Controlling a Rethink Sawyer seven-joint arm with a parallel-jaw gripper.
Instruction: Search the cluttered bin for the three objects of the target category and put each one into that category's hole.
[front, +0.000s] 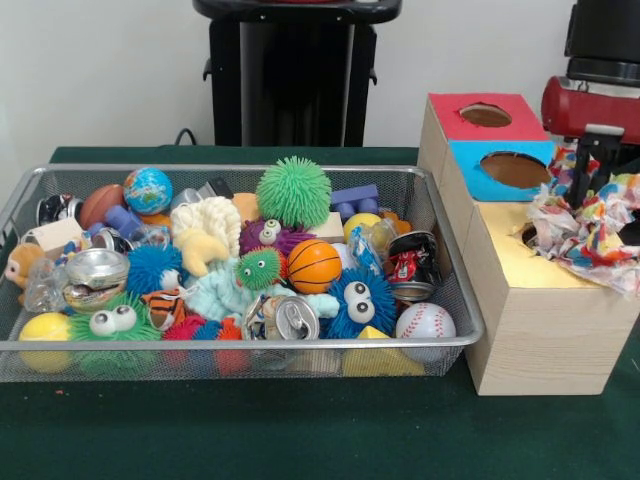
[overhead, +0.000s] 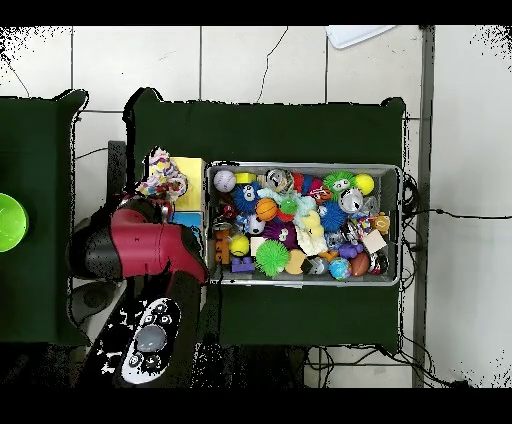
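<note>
The silver wire-mesh bin is full of toys; it also shows in the overhead view. The pale wooden box stands at its right. A bunch of white polka-dot cloth lies heaped on the box's yellow top and covers most of the yellow hole. My gripper reaches down into the heap and is shut on the cloth. From overhead the cloth sits on the box beyond my red arm. I see no other polka-dot cloth in the bin.
The red-surround hole and blue-surround hole lie behind the yellow one. The bin holds spiky balls, a green one, a baseball, cans, a cream plush. A green bowl sits on a side table.
</note>
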